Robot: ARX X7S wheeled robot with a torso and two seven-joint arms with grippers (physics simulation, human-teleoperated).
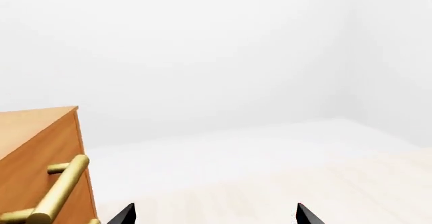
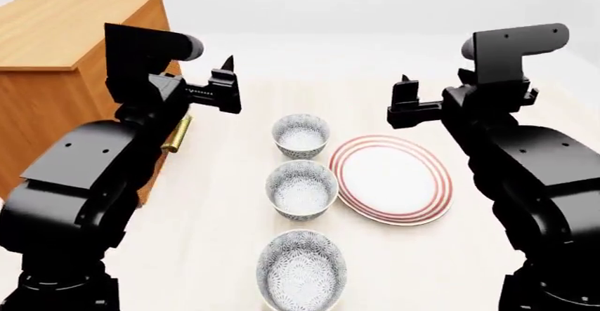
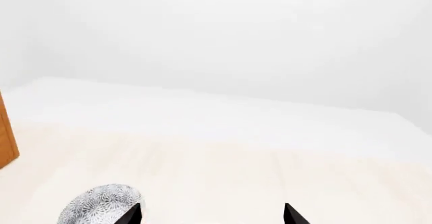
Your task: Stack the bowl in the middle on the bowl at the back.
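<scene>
Three speckled white bowls stand in a row on the pale table in the head view. The bowl in the middle (image 2: 301, 189) sits between the bowl at the back (image 2: 301, 135) and a front bowl (image 2: 301, 269). My left gripper (image 2: 229, 86) (image 1: 216, 215) hovers open to the left of the back bowl, above the table, holding nothing. My right gripper (image 2: 401, 100) (image 3: 212, 215) hovers open to the right of the back bowl, also holding nothing. In the right wrist view, one speckled bowl (image 3: 98, 210) shows beside a fingertip; which one it is I cannot tell.
A flat white plate with red rings (image 2: 392, 177) lies right of the middle bowl. A wooden cabinet (image 2: 66, 51) (image 1: 37, 148) with a brass handle (image 2: 176, 134) (image 1: 64, 188) stands at the left, close to my left arm.
</scene>
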